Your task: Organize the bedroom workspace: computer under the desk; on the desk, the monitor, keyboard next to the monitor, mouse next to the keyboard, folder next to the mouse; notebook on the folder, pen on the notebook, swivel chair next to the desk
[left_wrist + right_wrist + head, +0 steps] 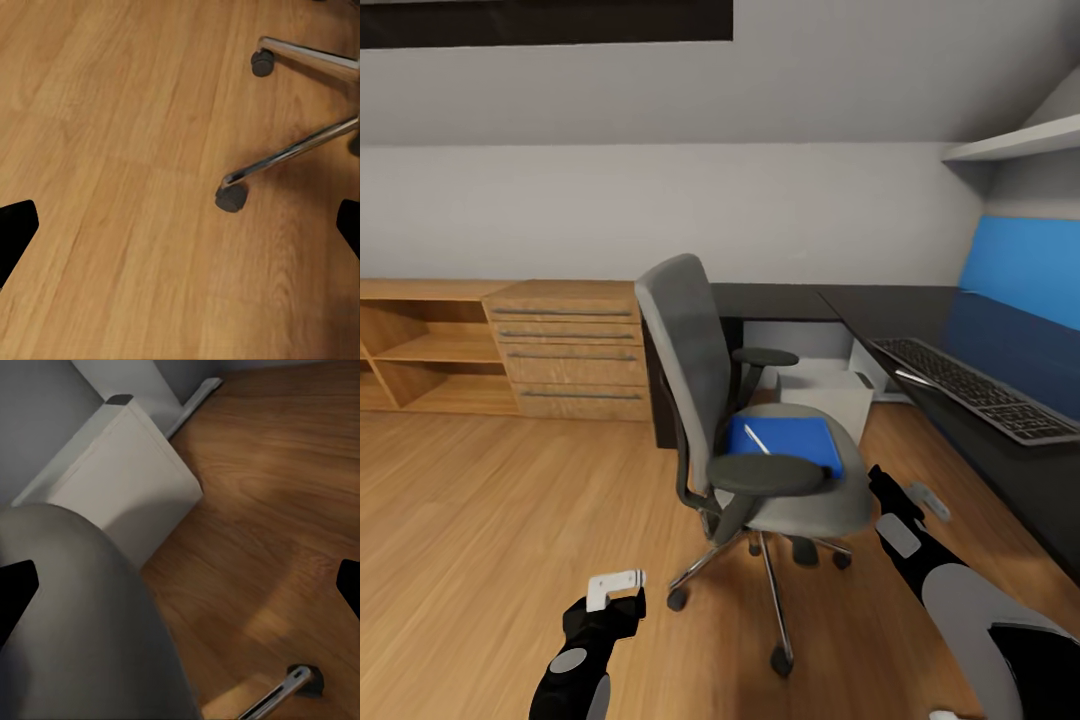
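Bench (1000, 440) runs black along the right, keyboard (975, 385) lying on it. Chair (740, 420) stands on the plank floor (490, 520) beside it, computer (830, 392) behind, folder (790, 442) on its seat, pen (757, 439) on top. Left gripper (615, 585) and right gripper (900, 500): jaws apart, empty
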